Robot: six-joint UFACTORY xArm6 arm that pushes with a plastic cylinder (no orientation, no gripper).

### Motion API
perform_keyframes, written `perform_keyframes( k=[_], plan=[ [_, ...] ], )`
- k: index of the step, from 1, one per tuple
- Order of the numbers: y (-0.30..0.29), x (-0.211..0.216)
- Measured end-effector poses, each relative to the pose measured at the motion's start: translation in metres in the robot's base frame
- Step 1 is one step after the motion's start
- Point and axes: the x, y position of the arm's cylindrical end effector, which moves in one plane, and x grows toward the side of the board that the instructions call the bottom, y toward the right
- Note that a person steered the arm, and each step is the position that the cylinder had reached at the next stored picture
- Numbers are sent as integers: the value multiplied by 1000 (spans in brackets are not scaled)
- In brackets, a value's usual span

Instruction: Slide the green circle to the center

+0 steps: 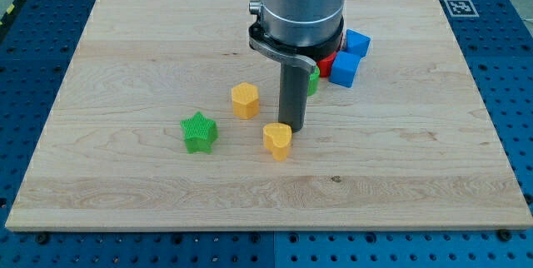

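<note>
The green circle is mostly hidden behind my rod; only a small green edge shows just right of the rod, near the board's middle. My tip rests on the board just above and right of a yellow heart block, nearly touching it. The tip sits below and left of the green sliver.
A yellow hexagon block lies left of the rod. A green star lies further left. Two blue blocks and a red block cluster at the right of the arm. The wooden board lies on a blue perforated table.
</note>
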Motion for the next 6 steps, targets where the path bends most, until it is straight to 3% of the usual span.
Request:
perform_keyframes(
  k=[6],
  plan=[
    [48, -165]
  ],
)
